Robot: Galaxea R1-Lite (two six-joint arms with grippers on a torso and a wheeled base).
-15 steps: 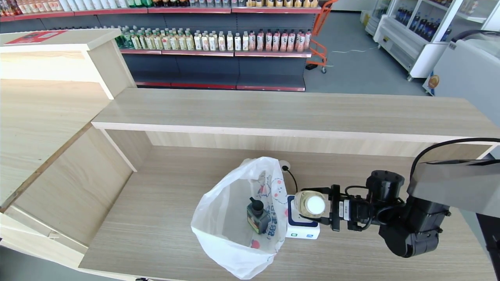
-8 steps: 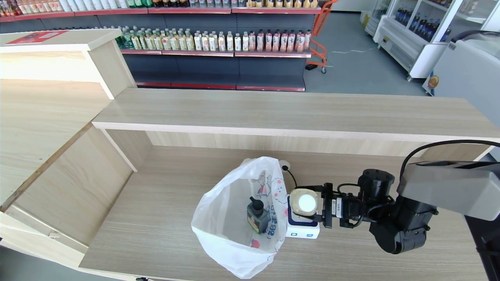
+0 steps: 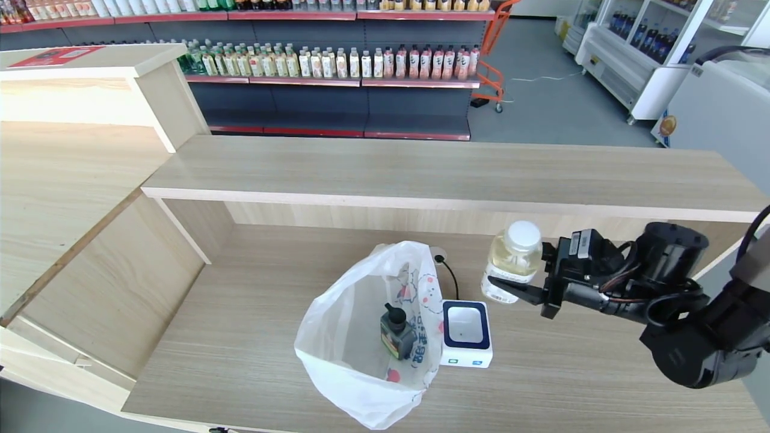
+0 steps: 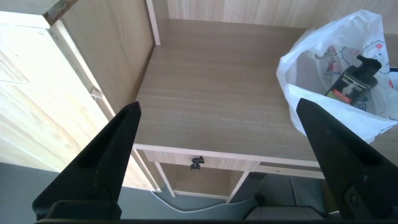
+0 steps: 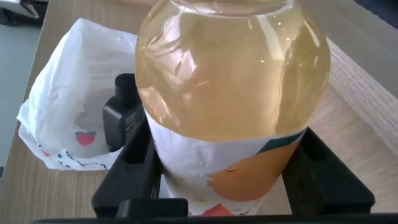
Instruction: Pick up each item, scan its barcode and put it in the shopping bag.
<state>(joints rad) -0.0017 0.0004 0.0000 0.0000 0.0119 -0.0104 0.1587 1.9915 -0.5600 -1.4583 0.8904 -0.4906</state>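
Right fingers [image 3: 518, 290] closed on the sides of a clear plastic bottle of pale yellow liquid with a white cap [image 3: 511, 258]. Bottle held off the wooden desk [image 3: 252, 325], tilted, cap toward the far side, just far-right of a white square scanner with a dark-rimmed window [image 3: 465, 334]. Scanner sits just right of an open white plastic shopping bag [image 3: 352, 373], with a dark pump-top bottle [image 3: 396, 334] inside. Left fingers [image 4: 102, 165] spread wide, holding nothing, above the desk's near-left edge.
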